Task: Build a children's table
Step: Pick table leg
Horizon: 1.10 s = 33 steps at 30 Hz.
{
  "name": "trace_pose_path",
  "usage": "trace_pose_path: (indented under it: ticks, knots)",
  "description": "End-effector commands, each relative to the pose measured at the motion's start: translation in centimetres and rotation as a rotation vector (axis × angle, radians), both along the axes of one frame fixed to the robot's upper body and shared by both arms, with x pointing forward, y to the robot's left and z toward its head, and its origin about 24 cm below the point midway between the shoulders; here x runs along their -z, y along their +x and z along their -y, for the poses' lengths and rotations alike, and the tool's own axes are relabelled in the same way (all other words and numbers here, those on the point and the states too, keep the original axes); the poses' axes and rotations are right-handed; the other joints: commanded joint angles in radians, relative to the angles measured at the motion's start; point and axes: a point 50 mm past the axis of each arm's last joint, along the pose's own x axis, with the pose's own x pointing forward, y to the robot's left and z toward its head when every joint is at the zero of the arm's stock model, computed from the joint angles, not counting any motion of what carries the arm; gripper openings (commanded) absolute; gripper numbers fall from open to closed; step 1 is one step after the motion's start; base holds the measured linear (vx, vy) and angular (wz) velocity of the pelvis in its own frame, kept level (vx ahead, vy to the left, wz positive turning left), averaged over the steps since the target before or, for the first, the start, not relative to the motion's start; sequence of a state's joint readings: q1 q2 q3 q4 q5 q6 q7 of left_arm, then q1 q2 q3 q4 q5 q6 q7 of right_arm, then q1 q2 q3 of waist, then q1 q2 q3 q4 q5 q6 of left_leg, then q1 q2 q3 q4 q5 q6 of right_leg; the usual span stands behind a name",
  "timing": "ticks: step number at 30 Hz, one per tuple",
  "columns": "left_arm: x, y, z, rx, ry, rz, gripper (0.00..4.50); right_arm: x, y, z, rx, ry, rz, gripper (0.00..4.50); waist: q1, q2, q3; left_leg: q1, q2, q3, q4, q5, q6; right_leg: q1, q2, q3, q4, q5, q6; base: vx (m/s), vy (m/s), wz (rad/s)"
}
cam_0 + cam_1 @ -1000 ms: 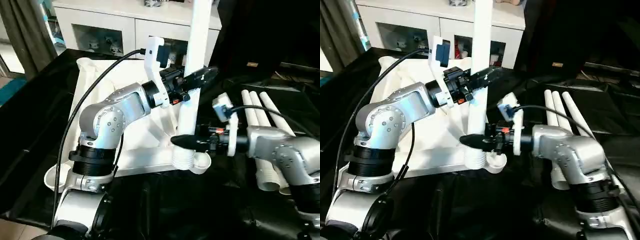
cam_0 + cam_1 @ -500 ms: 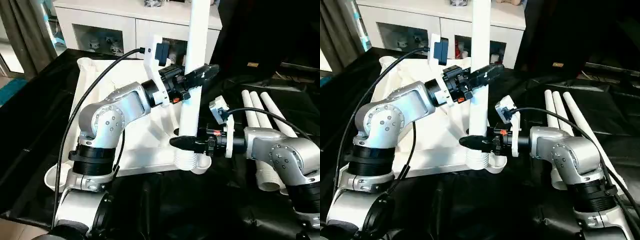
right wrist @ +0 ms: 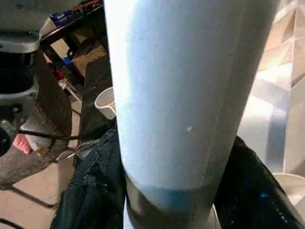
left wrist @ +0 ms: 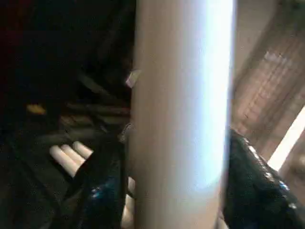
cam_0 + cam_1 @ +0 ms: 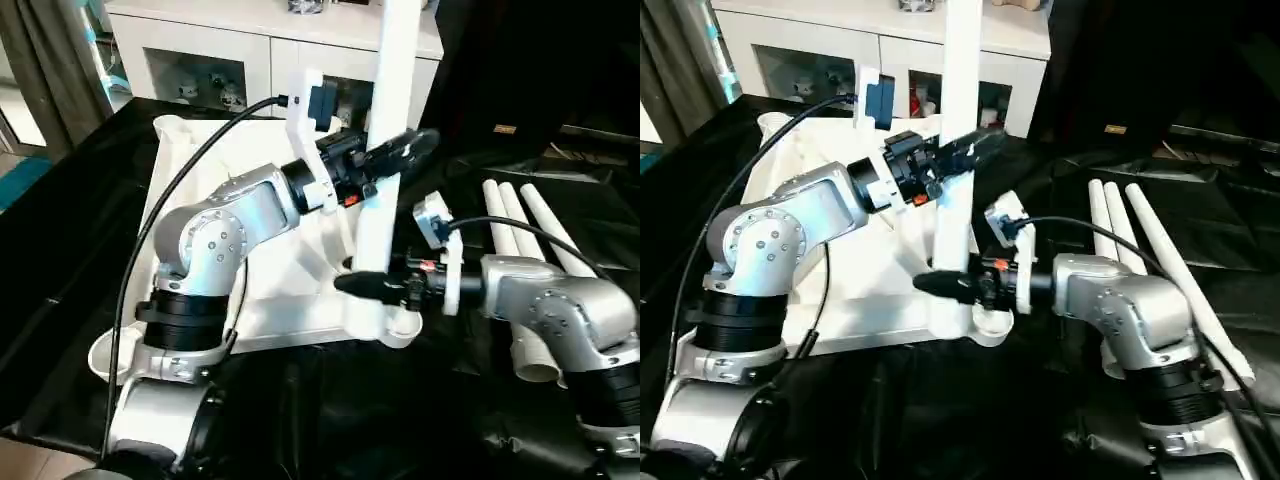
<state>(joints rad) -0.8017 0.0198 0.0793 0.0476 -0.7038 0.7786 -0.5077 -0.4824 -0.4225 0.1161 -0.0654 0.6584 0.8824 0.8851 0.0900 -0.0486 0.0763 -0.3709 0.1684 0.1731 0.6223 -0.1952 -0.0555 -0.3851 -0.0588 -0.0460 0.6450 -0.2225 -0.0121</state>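
The children's table top lies upside down on black cloth, ribs up. One white leg is held upright with its foot beside the near right corner socket. My left gripper reaches around this leg high up; the left wrist view has the leg close in front. My right gripper is shut on the same leg just above the socket. In the right wrist view its black fingers press both sides of the leg.
Three spare white legs lie side by side on the cloth at the right. A white glass-door cabinet stands behind the table. The near left corner socket faces up, open. A black cable loops from my left wrist.
The right gripper's fingers have closed onto the leg low down. The leg's ribbed end, visible beside the socket before, is still beside it.
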Motion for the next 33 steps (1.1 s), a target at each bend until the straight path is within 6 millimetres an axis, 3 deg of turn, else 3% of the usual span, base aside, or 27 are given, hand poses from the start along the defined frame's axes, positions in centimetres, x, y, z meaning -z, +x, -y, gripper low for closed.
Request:
trace_pose_path:
  ticks: [1, 2, 3, 5, 10, 11, 12, 14, 15, 16, 17, 18, 19, 20, 22, 23, 24, 25, 27, 32, 33]
  knots:
    - [-1.3, 0.3, -0.6, -0.051, -0.139, 0.034, 2.95, -0.6, 0.4, 0.2, 0.05, 0.045, 0.044, 1.91, 0.001, -0.011, -0.077, 0.003, 0.056, -0.016, -0.068, -0.046, 0.041, 0.058, -0.086, 0.053, -0.081, -0.05, -0.237, 0.0, 0.0, 0.0]
    - [-1.9, 0.4, -1.2, -0.068, -0.256, 0.06, 2.95, -0.7, 0.6, 0.2, 0.071, 0.063, 0.052, 1.91, 0.003, -0.011, -0.079, 0.004, 0.057, -0.017, -0.067, -0.045, 0.04, 0.06, -0.088, 0.052, -0.079, -0.045, -0.241, 0.0, 0.0, 0.0]
    - [-2.3, 0.5, -1.6, -0.082, -0.322, 0.081, 2.95, -0.8, 0.7, 0.1, 0.084, 0.072, 0.056, 1.91, 0.005, -0.002, -0.078, 0.003, 0.056, -0.019, -0.068, -0.047, 0.038, 0.059, -0.088, 0.052, -0.081, -0.039, -0.248, 0.0, 0.0, 0.0]
    - [-2.4, 0.7, -2.7, -0.088, -0.506, 0.018, 2.95, -1.0, 1.3, 0.0, 0.157, 0.118, 0.087, 1.91, 0.005, -0.006, -0.079, 0.003, 0.056, -0.018, -0.068, -0.053, 0.034, 0.06, -0.089, 0.051, -0.076, -0.01, -0.263, 0.0, 0.0, 0.0]
    - [-2.1, 0.5, -3.5, -0.066, -0.593, 0.018, 2.95, -1.5, 2.3, 0.3, 0.305, 0.209, 0.152, 1.91, 0.005, 0.0, -0.078, 0.008, 0.057, -0.018, -0.071, -0.073, 0.028, 0.054, -0.087, 0.05, -0.08, -0.047, -0.249, 0.0, 0.0, 0.0]
    - [-1.9, 0.2, -3.5, -0.056, -0.519, 0.057, 2.95, -1.5, 2.7, 0.6, 0.356, 0.207, 0.169, 1.91, 0.007, 0.01, -0.079, 0.011, 0.059, -0.02, -0.072, -0.065, 0.024, 0.052, -0.085, 0.05, -0.076, -0.032, -0.242, 0.0, 0.0, 0.0]
    - [-1.4, -0.2, -3.3, -0.043, -0.4, 0.11, 2.95, -1.4, 3.1, 1.1, 0.414, 0.186, 0.187, 1.9, 0.003, 0.007, -0.079, 0.01, 0.063, -0.022, -0.077, -0.052, 0.025, 0.051, -0.085, 0.05, -0.076, -0.026, -0.224, 0.0, 0.0, 0.0]
    - [-1.2, -0.3, -3.2, -0.038, -0.353, 0.13, 2.95, -1.4, 3.3, 1.4, 0.436, 0.177, 0.194, 1.9, 0.003, 0.009, -0.079, 0.013, 0.06, -0.019, -0.076, -0.049, 0.017, 0.051, -0.082, 0.051, -0.074, -0.011, -0.22, 0.0, 0.0, 0.0]
    - [-0.5, -0.7, -3.0, -0.02, -0.205, 0.181, 2.95, -1.2, 3.5, 1.7, 0.468, 0.145, 0.207, 1.9, 0.007, 0.013, -0.08, 0.014, 0.06, -0.023, -0.077, -0.048, 0.015, 0.051, -0.083, 0.05, -0.074, -0.014, -0.207, 0.0, 0.0, 0.0]
    - [0.1, -1.1, -2.8, 0.008, -0.099, 0.217, 2.95, -1.1, 3.7, 2.1, 0.496, 0.115, 0.217, 1.9, 0.001, 0.01, -0.08, 0.012, 0.062, -0.021, -0.079, -0.047, 0.014, 0.054, -0.083, 0.052, -0.071, -0.01, -0.205, 0.0, 0.0, 0.0]
    - [1.4, -1.7, -2.6, 0.063, 0.084, 0.264, 2.95, -0.5, 4.1, 2.9, 0.552, 0.044, 0.24, 1.9, 0.004, 0.019, -0.079, 0.015, 0.061, -0.025, -0.08, -0.056, 0.001, 0.049, -0.084, 0.049, -0.073, -0.03, -0.186, 0.0, 0.0, 0.0]
    - [3.8, -2.8, -2.6, 0.17, 0.321, 0.3, 2.95, 0.4, 4.4, 4.0, 0.614, -0.028, 0.247, 1.9, 0.003, 0.023, -0.078, 0.016, 0.061, -0.024, -0.083, -0.07, -0.011, 0.047, -0.084, 0.05, -0.074, -0.051, -0.177, 0.0, 0.0, 0.0]
    - [3.8, -2.8, -2.6, 0.17, 0.321, 0.3, 2.95, 0.4, 4.4, 4.0, 0.614, -0.028, 0.247, 1.9, 0.003, 0.023, -0.078, 0.016, 0.061, -0.024, -0.083, -0.07, -0.011, 0.047, -0.084, 0.05, -0.074, -0.051, -0.177, 0.0, 0.0, 0.0]
    - [5.4, -3.4, -2.6, 0.235, 0.445, 0.301, 2.95, 1.0, 4.3, 4.5, 0.63, -0.054, 0.234, 1.9, -0.001, 0.025, -0.076, 0.016, 0.059, -0.021, -0.085, -0.088, -0.023, 0.046, -0.081, 0.051, -0.073, -0.072, -0.175, 0.0, 0.0, 0.0]
    - [6.4, -3.8, -2.6, 0.264, 0.497, 0.288, 2.95, 1.4, 4.1, 4.7, 0.623, -0.065, 0.23, 1.9, -0.004, 0.026, -0.075, 0.016, 0.057, -0.017, -0.083, -0.103, -0.034, 0.049, -0.08, 0.054, -0.075, -0.073, -0.182, 0.0, 0.0, 0.0]
    - [6.4, -3.8, -2.6, 0.266, 0.5, 0.287, 2.95, 1.4, 4.0, 4.7, 0.622, -0.066, 0.23, 1.9, -0.004, 0.028, -0.077, 0.013, 0.057, -0.018, -0.083, -0.098, -0.034, 0.052, -0.082, 0.054, -0.072, -0.046, -0.2, 0.0, 0.0, 0.0]
    - [8.2, -4.5, -2.7, 0.307, 0.59, 0.253, 2.95, 2.0, 3.5, 4.7, 0.607, -0.093, 0.225, 1.9, -0.005, 0.038, -0.076, 0.014, 0.057, -0.017, -0.083, -0.105, -0.033, 0.049, -0.08, 0.055, -0.072, -0.035, -0.208, 0.0, 0.0, 0.0]
    - [8.2, -4.5, -2.7, 0.307, 0.59, 0.253, 2.95, 2.0, 3.5, 4.7, 0.607, -0.093, 0.225, 1.9, -0.005, 0.038, -0.076, 0.014, 0.057, -0.017, -0.083, -0.105, -0.033, 0.049, -0.08, 0.055, -0.072, -0.035, -0.208, 0.0, 0.0, 0.0]
    - [10.2, -5.1, -2.9, 0.339, 0.689, 0.211, 2.95, 2.5, 2.9, 4.7, 0.59, -0.116, 0.212, 1.9, -0.008, 0.031, -0.074, 0.009, 0.056, -0.017, -0.083, -0.117, -0.017, 0.054, -0.079, 0.056, -0.075, -0.052, -0.203, 0.0, 0.0, 0.0]
    - [13.8, -5.2, -3.6, 0.3, 0.868, 0.102, 2.95, 2.9, 2.3, 4.3, 0.572, -0.123, 0.225, 1.9, -0.015, 0.044, -0.074, 0.012, 0.055, -0.018, -0.084, -0.152, -0.023, 0.048, -0.078, 0.055, -0.085, -0.153, -0.191, 0.0, 0.0, 0.0]
    - [13.9, -5.1, -3.7, 0.296, 0.877, 0.098, 2.77, 2.9, 2.2, 4.3, 0.571, -0.122, 0.226, 1.9, -0.017, 0.043, -0.074, 0.012, 0.055, -0.017, -0.083, -0.155, -0.023, 0.047, -0.077, 0.055, -0.086, -0.156, -0.19, 0.0, 0.0, 0.0]
